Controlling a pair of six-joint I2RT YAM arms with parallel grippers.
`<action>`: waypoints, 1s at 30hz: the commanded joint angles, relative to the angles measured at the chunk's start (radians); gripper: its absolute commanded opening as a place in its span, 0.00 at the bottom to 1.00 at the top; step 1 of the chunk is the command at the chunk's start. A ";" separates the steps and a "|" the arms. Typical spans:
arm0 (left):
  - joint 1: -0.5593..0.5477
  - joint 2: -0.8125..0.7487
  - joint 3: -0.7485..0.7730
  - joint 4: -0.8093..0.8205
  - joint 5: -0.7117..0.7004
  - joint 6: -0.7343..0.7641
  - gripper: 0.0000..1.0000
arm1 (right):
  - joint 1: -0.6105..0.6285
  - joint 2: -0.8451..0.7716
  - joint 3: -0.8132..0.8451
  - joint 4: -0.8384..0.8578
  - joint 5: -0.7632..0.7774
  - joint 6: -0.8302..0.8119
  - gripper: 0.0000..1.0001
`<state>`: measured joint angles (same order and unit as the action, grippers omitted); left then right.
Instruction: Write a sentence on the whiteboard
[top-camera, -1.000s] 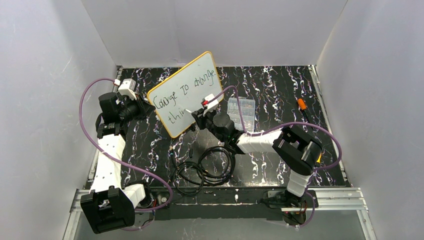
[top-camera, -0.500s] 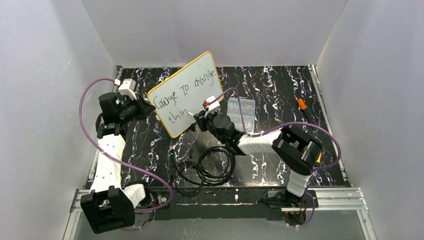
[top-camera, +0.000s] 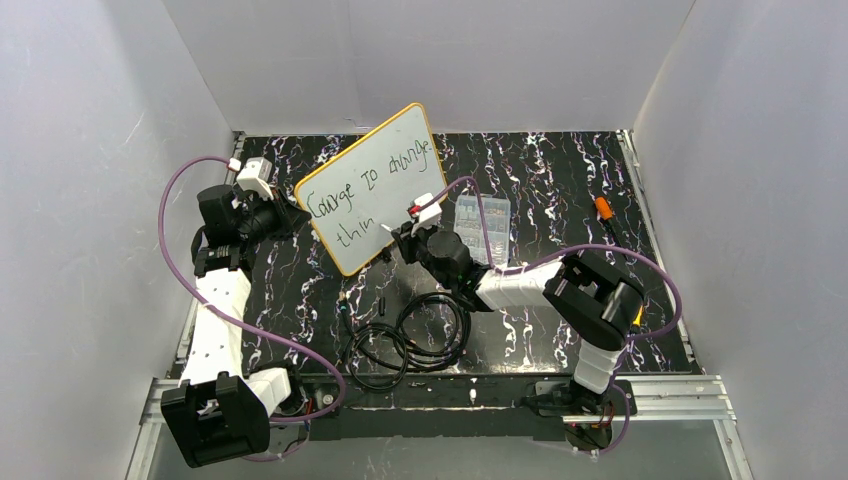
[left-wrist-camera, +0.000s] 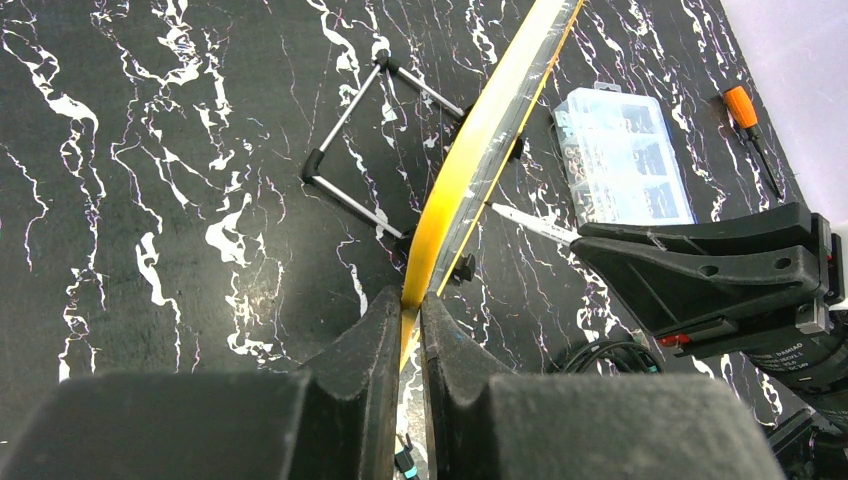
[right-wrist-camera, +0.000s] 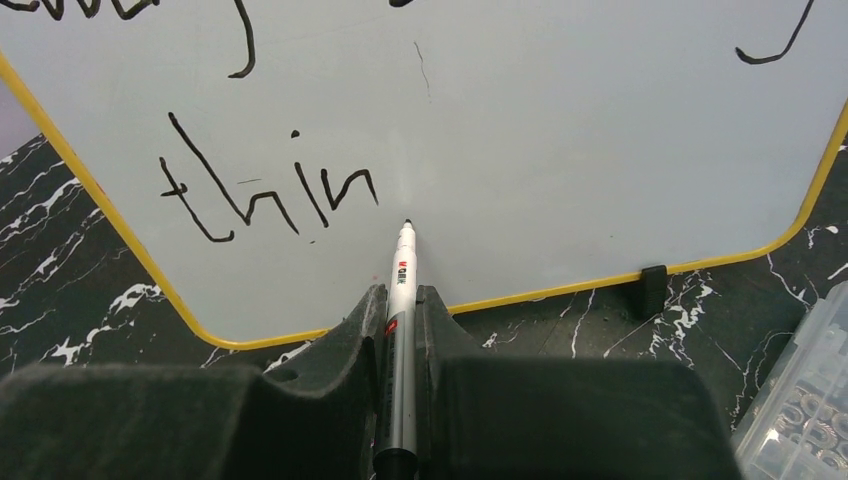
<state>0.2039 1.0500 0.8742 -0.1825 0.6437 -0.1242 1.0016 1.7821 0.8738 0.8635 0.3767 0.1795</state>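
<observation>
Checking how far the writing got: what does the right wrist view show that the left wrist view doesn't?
Only the right wrist: the whiteboard's face, with the sentence reaching "thin". Only the left wrist: the left gripper shut on the board's yellow rim, the wire stand behind it, an orange-handled screwdriver. Both: the marker in the right gripper, tip at the board, and the clear parts box.

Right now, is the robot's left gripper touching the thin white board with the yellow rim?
Touching. The left wrist view shows the left gripper shut on the whiteboard, squeezing its yellow rim.
</observation>
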 joint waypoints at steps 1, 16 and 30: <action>-0.004 -0.010 0.009 -0.012 0.034 -0.007 0.00 | -0.011 -0.034 0.040 0.053 0.045 -0.032 0.01; -0.005 -0.005 0.011 -0.012 0.035 -0.008 0.00 | -0.024 -0.002 0.096 0.079 0.014 -0.051 0.01; -0.005 -0.007 0.009 -0.011 0.035 -0.009 0.00 | -0.009 -0.009 0.033 0.058 -0.047 -0.028 0.01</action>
<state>0.2039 1.0500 0.8742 -0.1810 0.6426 -0.1242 0.9821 1.7817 0.9134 0.8711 0.3717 0.1425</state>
